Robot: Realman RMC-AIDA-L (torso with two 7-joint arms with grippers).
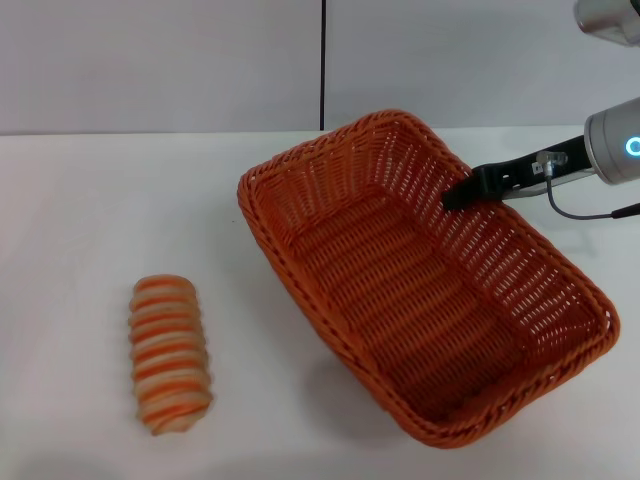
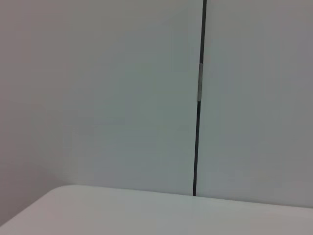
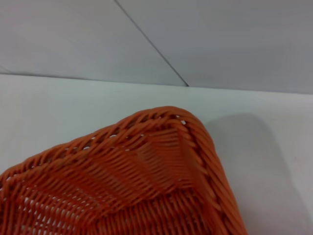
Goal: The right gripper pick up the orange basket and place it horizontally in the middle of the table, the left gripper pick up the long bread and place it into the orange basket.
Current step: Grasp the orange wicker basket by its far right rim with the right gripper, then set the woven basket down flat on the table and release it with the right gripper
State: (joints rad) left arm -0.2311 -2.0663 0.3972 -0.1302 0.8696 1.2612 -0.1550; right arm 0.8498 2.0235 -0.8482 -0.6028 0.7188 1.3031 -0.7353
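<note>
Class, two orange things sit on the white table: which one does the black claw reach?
The large woven orange wicker basket: the right gripper sits at its far wall. The small striped bread roll lies apart, untouched.

In the head view the right end effector (image 1: 458,194) shows only one black finger reaching over the far rim of the orange basket (image 1: 420,300); any second finger is hidden, so whether it grips cannot be told. Its arm is cut off by the picture's right edge. The right wrist view shows only two corners of the basket. The left end effector appears in no view.
</note>
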